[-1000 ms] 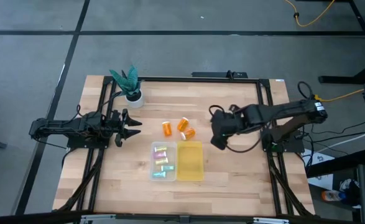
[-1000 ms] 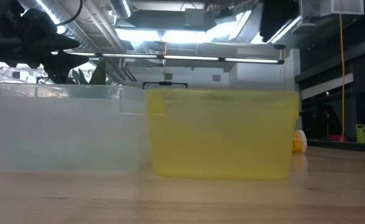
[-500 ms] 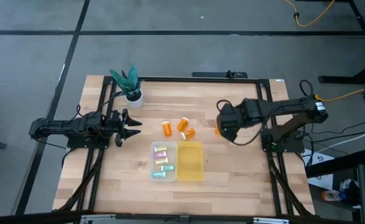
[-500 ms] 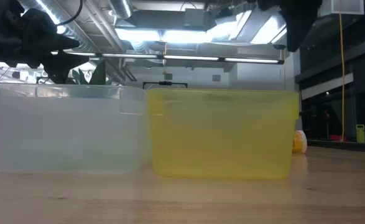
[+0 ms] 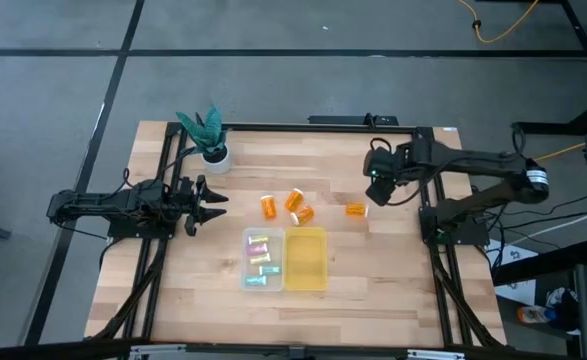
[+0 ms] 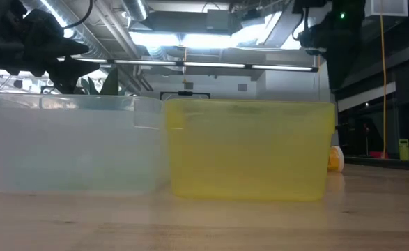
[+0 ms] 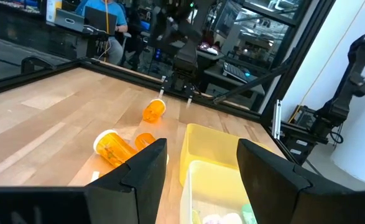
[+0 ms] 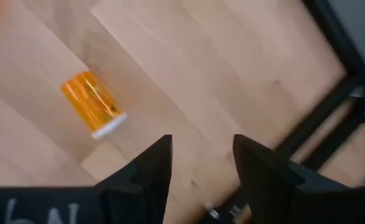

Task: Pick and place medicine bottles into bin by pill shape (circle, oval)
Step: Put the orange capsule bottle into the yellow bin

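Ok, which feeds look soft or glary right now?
Right wrist view: motion-blurred, frame rails smeared, though the orange bottle reads. Low view: bright ceiling lights glare behind the clear bin and yellow bin. Left wrist view: background soft. High view: evenly lit.

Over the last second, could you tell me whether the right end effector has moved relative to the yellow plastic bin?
Yes. In the high view the right end effector has moved away from the yellow plastic bin, toward the table's far edge, empty.

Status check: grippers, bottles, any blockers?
Right gripper open, empty, above lone orange bottle. Left gripper open, waiting at table's left. Three orange bottles loose beside yellow bin. No blockers.
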Motion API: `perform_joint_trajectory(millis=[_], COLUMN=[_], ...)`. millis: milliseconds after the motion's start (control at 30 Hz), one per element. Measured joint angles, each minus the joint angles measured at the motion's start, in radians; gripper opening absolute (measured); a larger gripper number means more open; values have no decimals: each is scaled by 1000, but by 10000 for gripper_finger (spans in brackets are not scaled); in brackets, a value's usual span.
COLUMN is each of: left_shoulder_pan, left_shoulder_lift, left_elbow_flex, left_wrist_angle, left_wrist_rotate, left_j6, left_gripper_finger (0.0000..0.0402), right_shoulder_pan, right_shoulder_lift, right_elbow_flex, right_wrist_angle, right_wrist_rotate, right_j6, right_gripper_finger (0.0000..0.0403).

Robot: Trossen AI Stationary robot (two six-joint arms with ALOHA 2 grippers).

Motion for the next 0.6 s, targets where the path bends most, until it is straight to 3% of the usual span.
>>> perform_joint_trajectory(millis=[233,600], left_shoulder_pan=[0,0], left_shoulder_lift=[0,0], left_elbow_flex=[0,0], left_wrist_angle=[0,0], left_wrist_rotate=[0,-1], left_j6=[1,1], left_gripper_finger=[190,190], right_shoulder_pan=[-10,-10], right_shoulder_lift=[6,20], right_elbow_flex=[-105,-112], right_wrist_angle=[154,308], right_wrist_rotate=[-38,-21], right_j6=[-5,-126], right_gripper_finger=[172,187])
